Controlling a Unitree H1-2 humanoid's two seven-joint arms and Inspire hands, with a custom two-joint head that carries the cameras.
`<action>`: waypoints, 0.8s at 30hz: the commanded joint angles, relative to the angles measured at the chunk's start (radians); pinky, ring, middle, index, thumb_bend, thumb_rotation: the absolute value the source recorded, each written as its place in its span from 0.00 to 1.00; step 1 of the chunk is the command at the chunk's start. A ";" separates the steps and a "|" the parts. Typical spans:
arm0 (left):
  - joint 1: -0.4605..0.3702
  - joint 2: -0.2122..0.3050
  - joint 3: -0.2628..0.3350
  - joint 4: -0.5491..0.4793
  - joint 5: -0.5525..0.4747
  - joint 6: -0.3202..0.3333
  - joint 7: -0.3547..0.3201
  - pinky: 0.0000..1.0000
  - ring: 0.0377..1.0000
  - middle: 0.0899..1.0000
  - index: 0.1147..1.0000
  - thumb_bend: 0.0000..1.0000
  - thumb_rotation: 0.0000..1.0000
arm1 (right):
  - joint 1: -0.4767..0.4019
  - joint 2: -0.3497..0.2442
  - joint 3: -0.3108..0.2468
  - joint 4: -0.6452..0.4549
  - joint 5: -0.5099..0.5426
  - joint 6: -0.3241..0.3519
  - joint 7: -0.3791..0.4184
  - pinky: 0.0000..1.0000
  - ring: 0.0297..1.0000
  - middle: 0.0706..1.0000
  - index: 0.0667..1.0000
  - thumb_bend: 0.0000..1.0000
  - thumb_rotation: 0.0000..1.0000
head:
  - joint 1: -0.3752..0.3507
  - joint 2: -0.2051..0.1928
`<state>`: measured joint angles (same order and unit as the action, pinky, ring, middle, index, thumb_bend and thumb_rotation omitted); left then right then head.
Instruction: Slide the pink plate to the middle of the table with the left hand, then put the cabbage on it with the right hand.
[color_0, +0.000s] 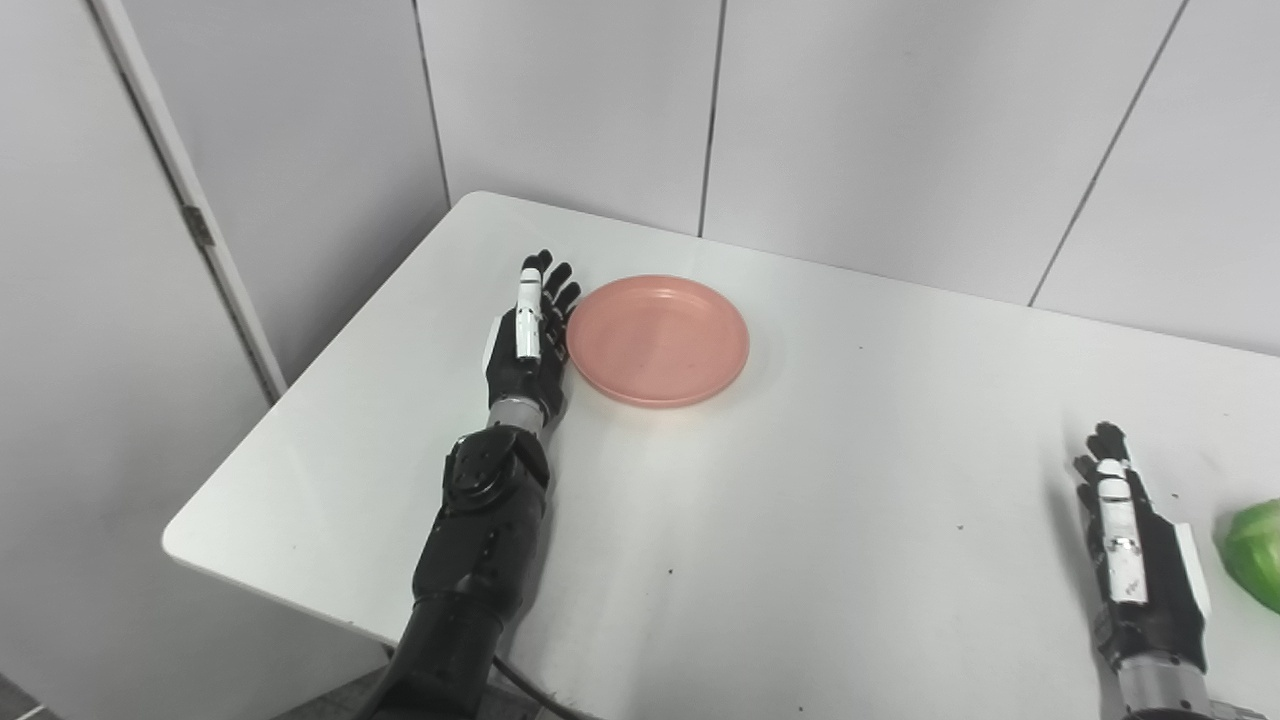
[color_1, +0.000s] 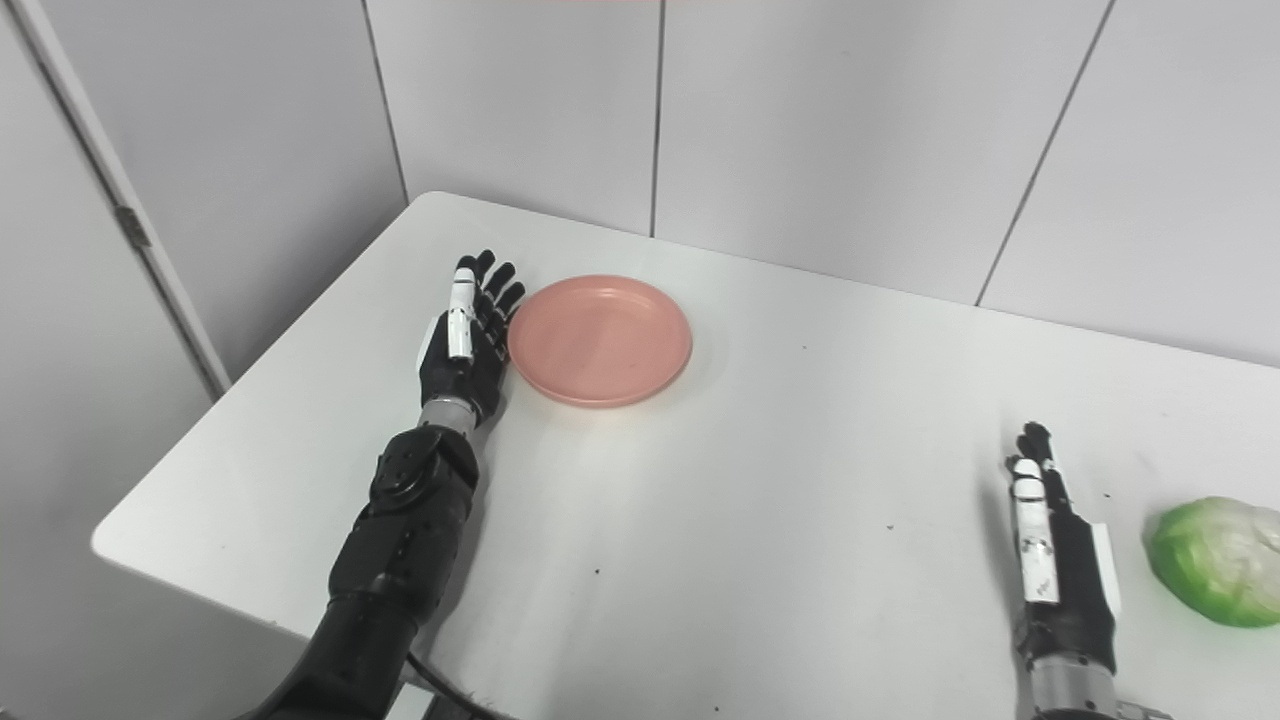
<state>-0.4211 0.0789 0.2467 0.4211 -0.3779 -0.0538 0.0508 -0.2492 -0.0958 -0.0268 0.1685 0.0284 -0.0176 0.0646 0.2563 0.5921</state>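
So the pink plate (color_0: 658, 340) sits flat on the white table (color_0: 760, 520), over in the far-left part of it, not in the middle. Nothing is on it. Right beside its left rim is the left hand (color_0: 527, 340), standing on edge with the palm turned toward the plate and the fingers (color_0: 560, 290) stretched out straight and a little spread, holding nothing. The fingertips look like they're touching the rim or just about, hard to call from either view. The black forearm runs back toward the near-left edge of the table, with a cable hanging below it.

The cabbage (color_1: 1215, 560) is way over at the near-right side, well apart from the plate, a pale green lump lying on the tabletop; in the left eye view it's cut off by the picture edge. Just left of it is the right hand (color_1: 1062, 570), also on edge, fingers extended and pointing away toward the far side, empty, not touching the cabbage. Behind the table there's a grey panelled wall (color_0: 860, 120).
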 joint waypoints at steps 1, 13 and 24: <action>-0.022 -0.009 -0.023 -0.041 0.022 0.008 -0.021 0.95 0.95 0.94 0.94 0.41 1.00 | 0.012 0.019 0.008 -0.005 -0.005 0.004 -0.009 0.99 0.95 0.96 0.95 0.12 1.00 | -0.007 0.001; 0.014 -0.074 -0.147 -0.112 0.084 0.084 -0.065 0.94 0.93 0.93 0.92 0.42 1.00 | 0.018 0.037 0.025 -0.016 -0.047 0.024 -0.039 0.96 0.94 0.95 0.94 0.15 1.00 | -0.104 0.024; 0.036 -0.112 -0.228 -0.160 0.129 0.127 -0.109 0.94 0.93 0.93 0.92 0.43 1.00 | 0.016 0.055 0.045 -0.007 -0.071 0.010 -0.059 0.93 0.93 0.95 0.94 0.17 1.00 | -0.185 0.044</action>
<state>-0.3664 -0.0264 0.0263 0.2952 -0.2554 0.0669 -0.0412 -0.2398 -0.0636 0.0036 0.1522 -0.0414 -0.0079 0.0038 0.0706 0.6366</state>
